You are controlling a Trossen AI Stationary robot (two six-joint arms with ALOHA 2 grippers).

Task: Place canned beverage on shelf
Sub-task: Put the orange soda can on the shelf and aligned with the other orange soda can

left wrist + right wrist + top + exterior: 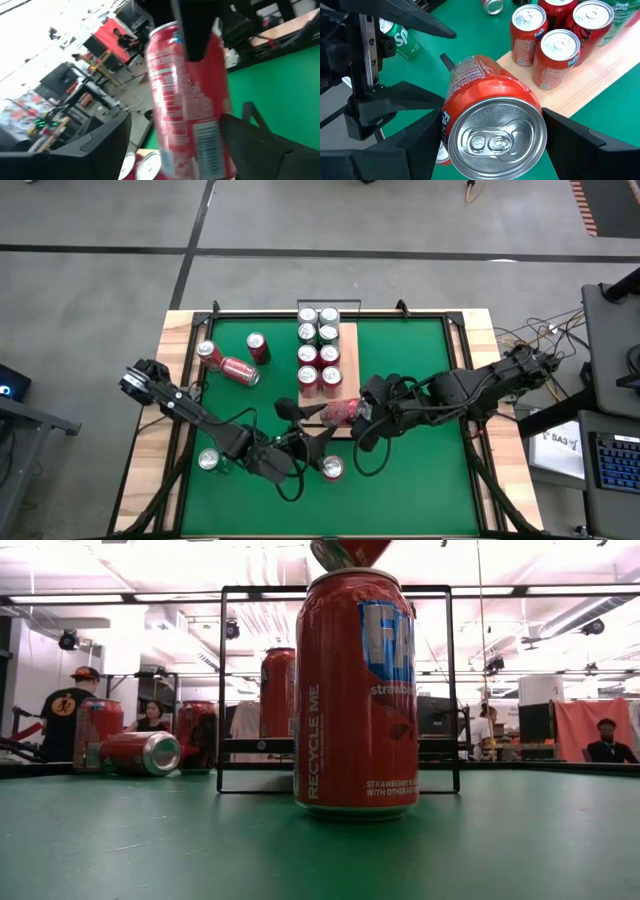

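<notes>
A red can (340, 412) hangs on its side above the near end of the shelf (350, 350), with my right gripper (362, 412) shut on it. The shelf is a pale board, and several upright red and green cans (318, 350) stand on it. My left gripper (305, 425) is open at the can's bottom end. Its two fingers (427, 25) stand on either side of that end, and a gap shows beside one of them. In the left wrist view the can (190, 100) fills the space between the left fingers. My right gripper pinches the can's side wall near its lid end (532, 107) between its two fingers (580, 145). The fingers come slanting down from the table's right and lie along the can. The can is lifted clear, roughly level, with its lid toward the right arm.
Close to the near edge of the green mat stands an upright red can (332, 468), which looms large in the low view (355, 690). A green can (208, 460) is near the left arm. At the far left are a red can on its side (238, 370) and two upright ones (258, 347).
</notes>
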